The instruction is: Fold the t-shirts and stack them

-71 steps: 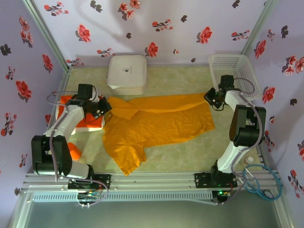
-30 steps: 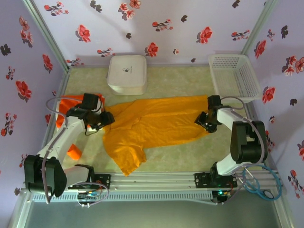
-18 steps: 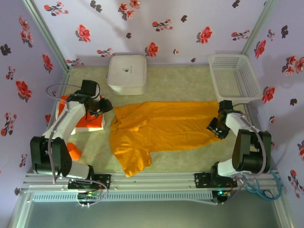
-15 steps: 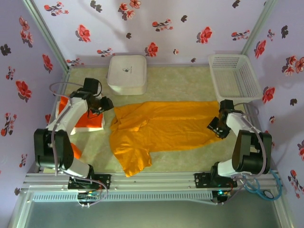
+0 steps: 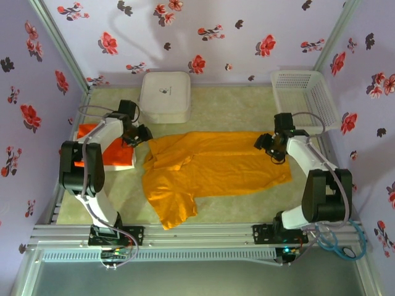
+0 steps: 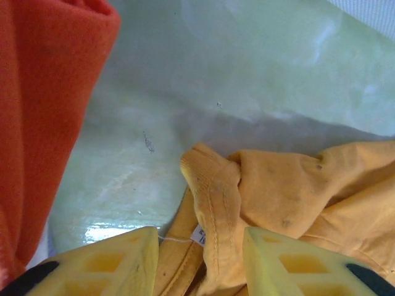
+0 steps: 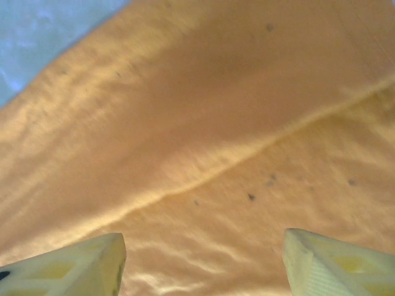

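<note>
Left claw and right claw both apart above mustard t-shirt, long axis left-right, collar leftward.

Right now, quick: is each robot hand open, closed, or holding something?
Left hand: open, with the collar of the mustard shirt between its spread fingers.
Right hand: open over the same shirt, holding nothing.

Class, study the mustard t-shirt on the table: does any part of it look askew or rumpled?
Yes. The mustard t-shirt is not flat. Its collar end, by the left fingers, is crumpled and folded over with a label showing. One flap juts toward the near edge.
</note>
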Available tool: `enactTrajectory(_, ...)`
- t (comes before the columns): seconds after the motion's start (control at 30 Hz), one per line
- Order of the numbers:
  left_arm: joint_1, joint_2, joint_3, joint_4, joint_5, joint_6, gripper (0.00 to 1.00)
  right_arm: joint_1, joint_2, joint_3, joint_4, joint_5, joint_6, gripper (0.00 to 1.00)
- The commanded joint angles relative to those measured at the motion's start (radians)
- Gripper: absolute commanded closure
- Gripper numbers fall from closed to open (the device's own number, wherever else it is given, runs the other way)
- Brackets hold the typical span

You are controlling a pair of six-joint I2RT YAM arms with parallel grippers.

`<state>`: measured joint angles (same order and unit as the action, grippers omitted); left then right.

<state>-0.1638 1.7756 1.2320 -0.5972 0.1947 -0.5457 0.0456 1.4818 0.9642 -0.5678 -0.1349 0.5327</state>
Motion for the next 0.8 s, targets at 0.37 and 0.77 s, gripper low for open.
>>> enactTrajectory(0.37, -0.027, 0.111, 0.066, 0.102, 0.028, -0.095, 0.69, 0.045, 0.270, 0.136, 0.119, 0.029, 0.030, 0.41)
enactTrajectory(0.77, -0.027, 0.121, 0.092, 0.114, 0.002, -0.109, 0.98, 0.043, 0.360, 0.184, 0.085, 0.082, 0.045, 0.49)
